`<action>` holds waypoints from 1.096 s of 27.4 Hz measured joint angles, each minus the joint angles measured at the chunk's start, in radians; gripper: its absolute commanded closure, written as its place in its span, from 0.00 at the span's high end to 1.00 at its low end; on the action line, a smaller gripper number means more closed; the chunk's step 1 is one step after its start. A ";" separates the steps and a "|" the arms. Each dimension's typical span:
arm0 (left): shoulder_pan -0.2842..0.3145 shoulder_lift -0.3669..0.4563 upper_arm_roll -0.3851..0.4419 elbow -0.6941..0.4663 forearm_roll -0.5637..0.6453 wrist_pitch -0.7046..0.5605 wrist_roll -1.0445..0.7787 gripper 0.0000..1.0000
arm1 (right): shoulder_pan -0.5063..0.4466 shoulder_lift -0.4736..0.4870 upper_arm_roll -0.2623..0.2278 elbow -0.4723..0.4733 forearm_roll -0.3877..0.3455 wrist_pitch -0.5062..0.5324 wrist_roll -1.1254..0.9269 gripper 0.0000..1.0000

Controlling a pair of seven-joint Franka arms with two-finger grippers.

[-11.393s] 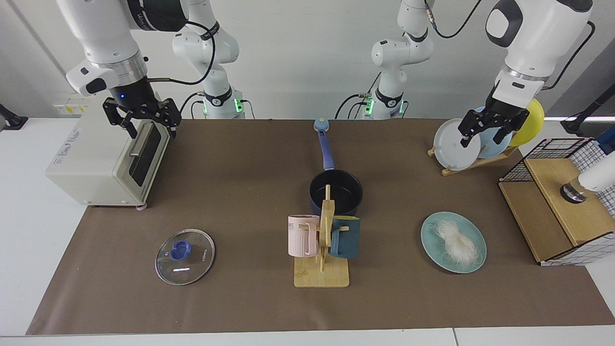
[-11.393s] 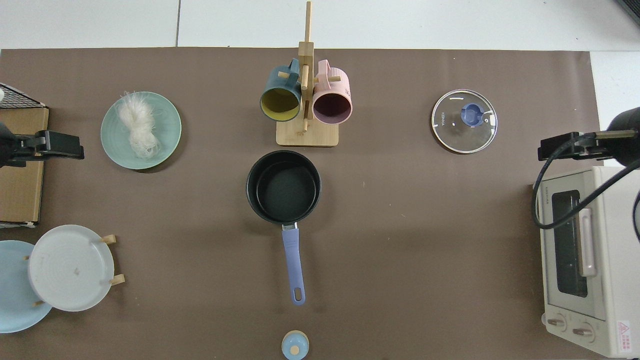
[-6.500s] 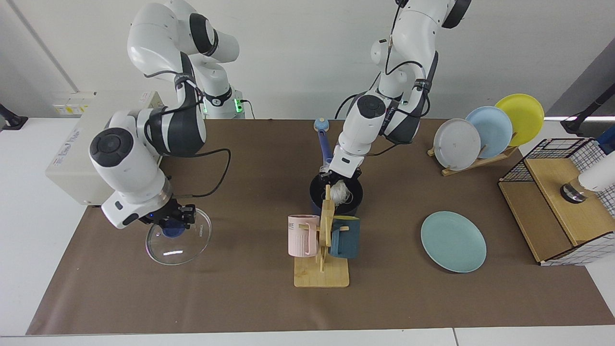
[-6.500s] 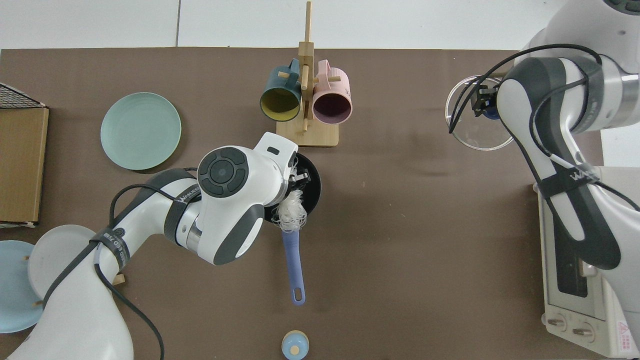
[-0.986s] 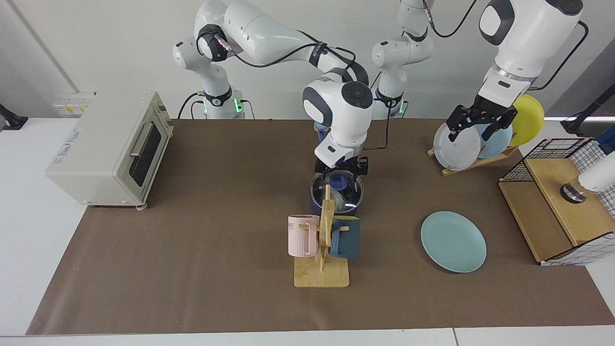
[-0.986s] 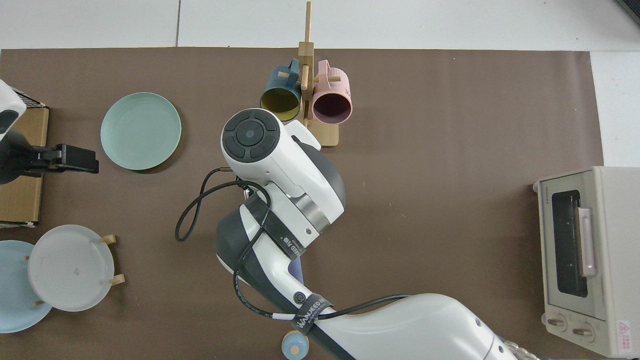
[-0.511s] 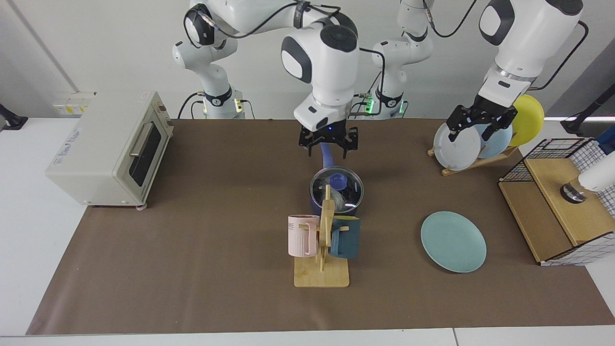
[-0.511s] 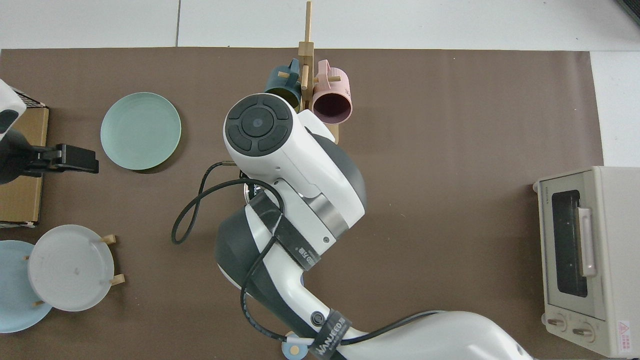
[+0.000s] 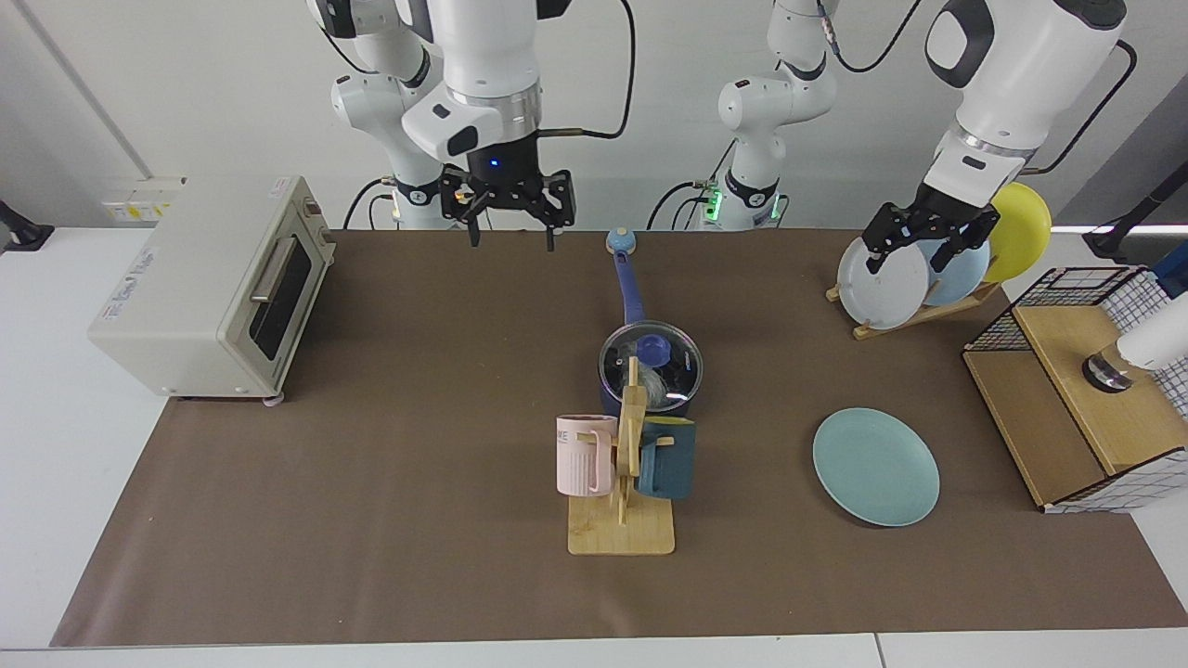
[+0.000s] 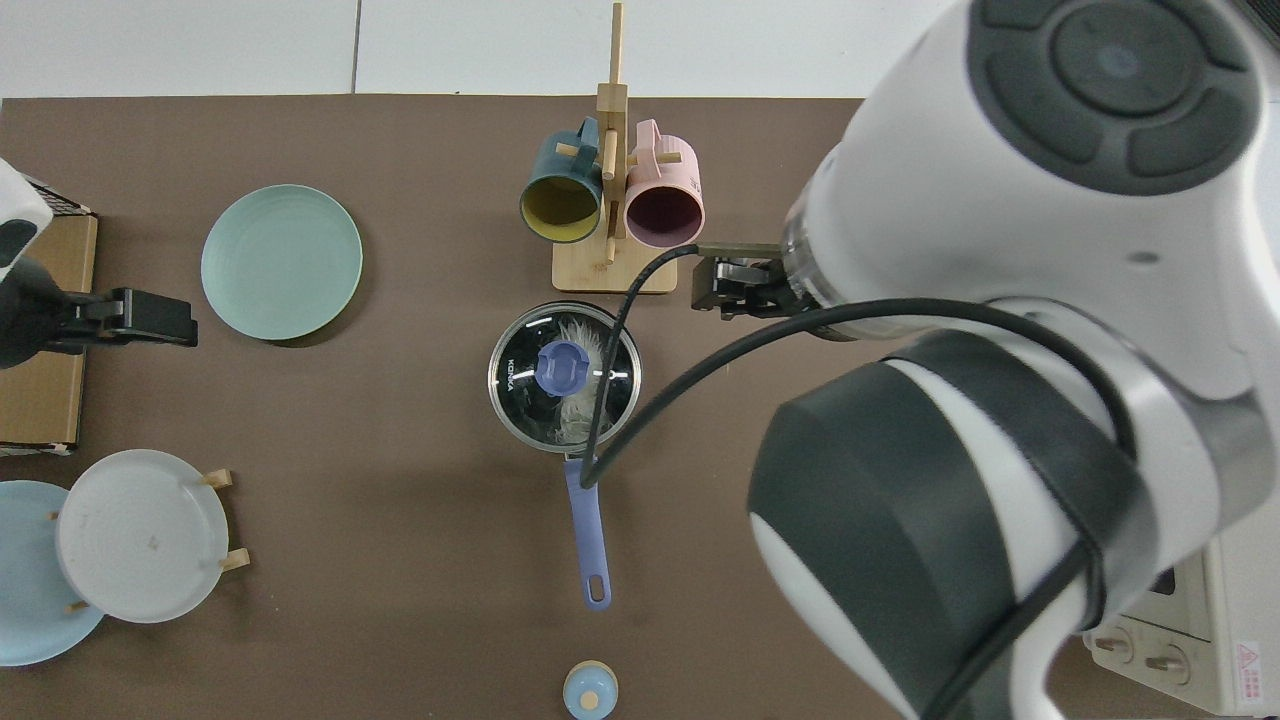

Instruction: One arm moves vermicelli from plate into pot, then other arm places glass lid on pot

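The dark navy pot (image 9: 649, 399) stands mid-table with the glass lid (image 9: 682, 357) resting on it, blue knob up. White vermicelli (image 9: 657, 386) shows through the glass. From above, the lid (image 10: 520, 385) covers the pot and the vermicelli (image 10: 582, 410) lies under it. The teal plate (image 9: 876, 467) (image 10: 281, 262) is bare. My right gripper (image 9: 510, 232) hangs open and empty high over the table's back edge, far from the pot; it is partly hidden under its arm (image 10: 728, 288). My left gripper (image 9: 905, 263) (image 10: 150, 318) waits open by the plate rack.
A toaster oven (image 9: 209, 283) sits at the facing view's left. A wooden mug stand (image 9: 622, 533) with a pink and a blue mug stands just before the pot. A rack of upright plates (image 9: 914, 315) and a wire basket (image 9: 1077, 278) are at the right. A small pale-blue round piece (image 9: 620, 242) lies beyond the pot handle.
My right gripper let go of the lid's knob, rose, and swung back toward the facing view's left. The lid stays on the pot. The left arm has not moved.
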 measured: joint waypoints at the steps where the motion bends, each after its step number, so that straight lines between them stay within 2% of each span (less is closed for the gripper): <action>1: 0.000 0.000 0.000 0.000 0.000 0.000 0.000 1.00 | -0.018 -0.014 0.000 -0.010 0.000 -0.006 -0.022 1.00; 8: 0.000 0.000 0.000 0.000 0.000 0.000 0.000 1.00 | -0.136 -0.082 -0.001 -0.052 0.000 -0.055 -0.157 1.00; 14: 0.000 0.000 0.000 0.000 0.000 0.000 0.000 1.00 | -0.230 -0.115 -0.002 -0.125 0.001 -0.045 -0.230 1.00; 24: 0.000 0.000 0.000 0.000 0.000 0.000 0.000 1.00 | -0.331 -0.161 -0.003 -0.288 0.001 0.080 -0.288 1.00; 30: 0.000 0.000 0.000 0.000 0.000 0.000 0.000 1.00 | -0.344 -0.219 -0.003 -0.472 0.001 0.229 -0.295 1.00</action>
